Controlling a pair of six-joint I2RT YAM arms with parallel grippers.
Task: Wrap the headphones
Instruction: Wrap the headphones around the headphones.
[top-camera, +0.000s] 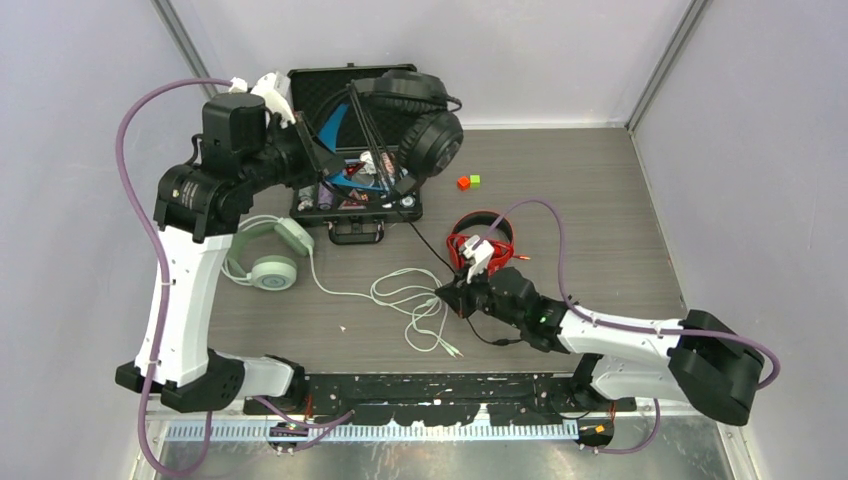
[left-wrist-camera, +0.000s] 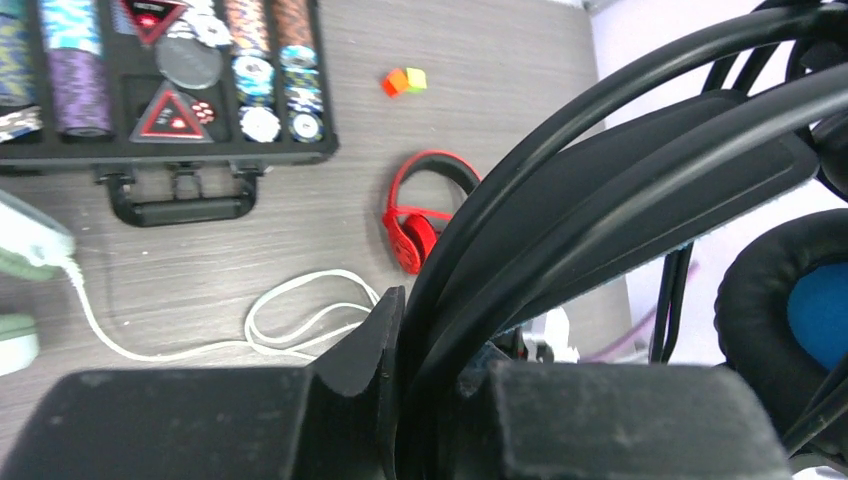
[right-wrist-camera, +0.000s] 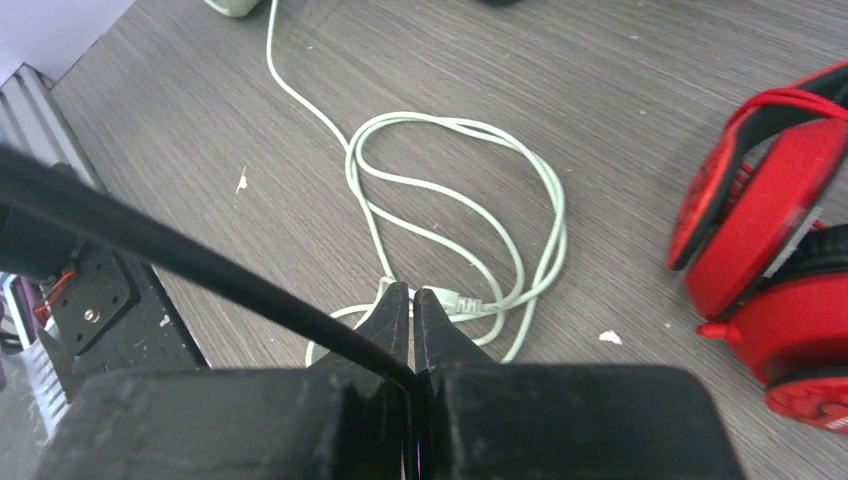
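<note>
The grey table (top-camera: 600, 200) carries an open case (top-camera: 357, 214) at the back, and only the left wrist view is sharp enough to show rows of poker chips inside it. Over that case hang the black headphones (top-camera: 432, 140), lifted off the surface. From above, the grip itself is hard to read. The left wrist view shows the left gripper (left-wrist-camera: 400, 340) clamped narrow on their black headband, with a blue-lined earcup at the right edge.

The mint headphones (top-camera: 272, 270) lie flat by the left arm, and the red headphones (top-camera: 478, 238) lie near the middle, just behind the right arm's wrist. The right gripper (right-wrist-camera: 412, 300) sits low over the table. The overhead camera cannot show how its jaws stand, but the right wrist view shows them nearly touching and pinched on a thin black cable (right-wrist-camera: 200, 262) that runs off to the left. Just beyond the fingertips the pale cable (right-wrist-camera: 455, 235) lies in loose loops.

Two small cubes (top-camera: 468, 182), one red and one green, sit touching each other behind the red headphones
</note>
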